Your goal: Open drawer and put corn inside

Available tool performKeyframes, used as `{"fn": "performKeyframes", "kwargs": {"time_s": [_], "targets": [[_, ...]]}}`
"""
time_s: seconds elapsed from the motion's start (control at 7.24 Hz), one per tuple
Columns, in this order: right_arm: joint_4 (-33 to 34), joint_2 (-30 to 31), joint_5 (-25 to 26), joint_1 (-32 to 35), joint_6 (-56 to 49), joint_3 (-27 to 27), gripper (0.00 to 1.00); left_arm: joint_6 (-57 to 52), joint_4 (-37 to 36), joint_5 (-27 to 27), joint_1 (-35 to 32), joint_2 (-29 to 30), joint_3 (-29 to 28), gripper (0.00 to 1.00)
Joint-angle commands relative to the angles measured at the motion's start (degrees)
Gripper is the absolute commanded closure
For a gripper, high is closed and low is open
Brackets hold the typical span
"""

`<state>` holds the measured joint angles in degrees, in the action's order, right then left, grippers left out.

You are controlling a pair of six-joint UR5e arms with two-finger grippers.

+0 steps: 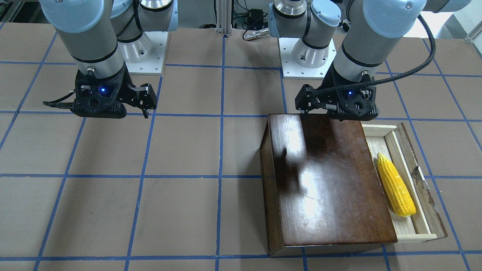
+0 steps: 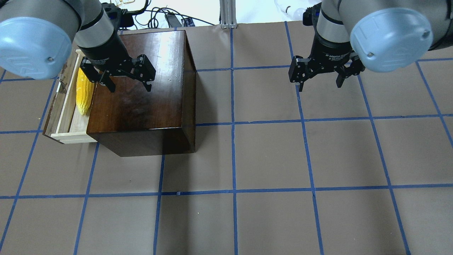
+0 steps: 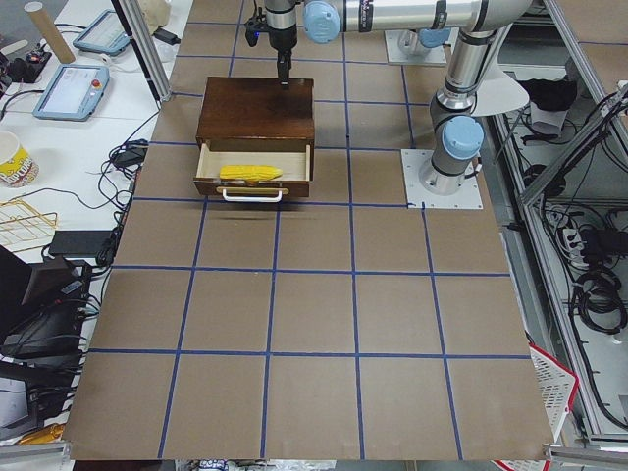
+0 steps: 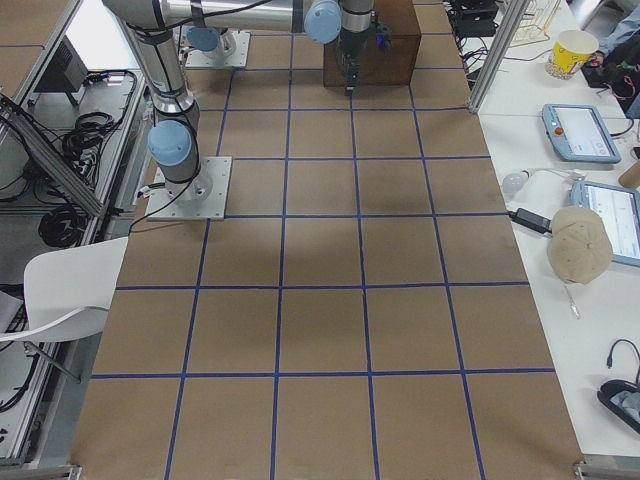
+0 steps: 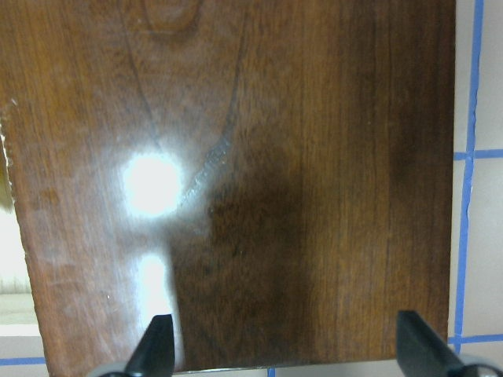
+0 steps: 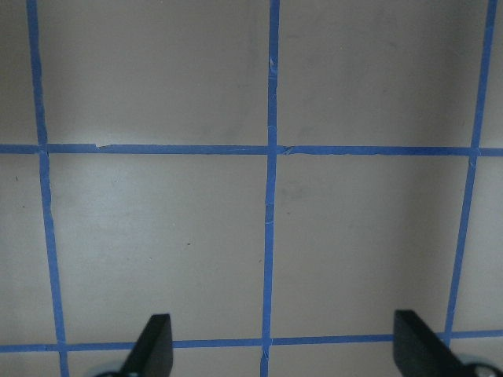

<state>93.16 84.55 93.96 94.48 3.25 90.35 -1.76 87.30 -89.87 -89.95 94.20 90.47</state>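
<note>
Yellow corn lies in the pulled-out drawer | left claw spread wide — over the box top | right claw spread too — above the table, well apart

Small white print on the black body of the right gripper seems to read "Adaptive Gripper" in the overhead view, though it is too small to be sure. Fainter print on the left gripper is unreadable.
</note>
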Motion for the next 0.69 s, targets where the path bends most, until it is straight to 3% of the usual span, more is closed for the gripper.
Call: {"fn": "performKeyframes", "kwargs": {"time_s": [0.0,0.55], "targets": [[0.0,0.0,0.0,0.0,0.0,0.0,0.0,0.0,0.1,0.0,0.1,-0.9,0.3,0.0],[0.0,0.0,0.0,0.0,0.0,0.0,0.0,0.0,-0.4,0.0,0.0,-0.9,0.2,0.0]]}}
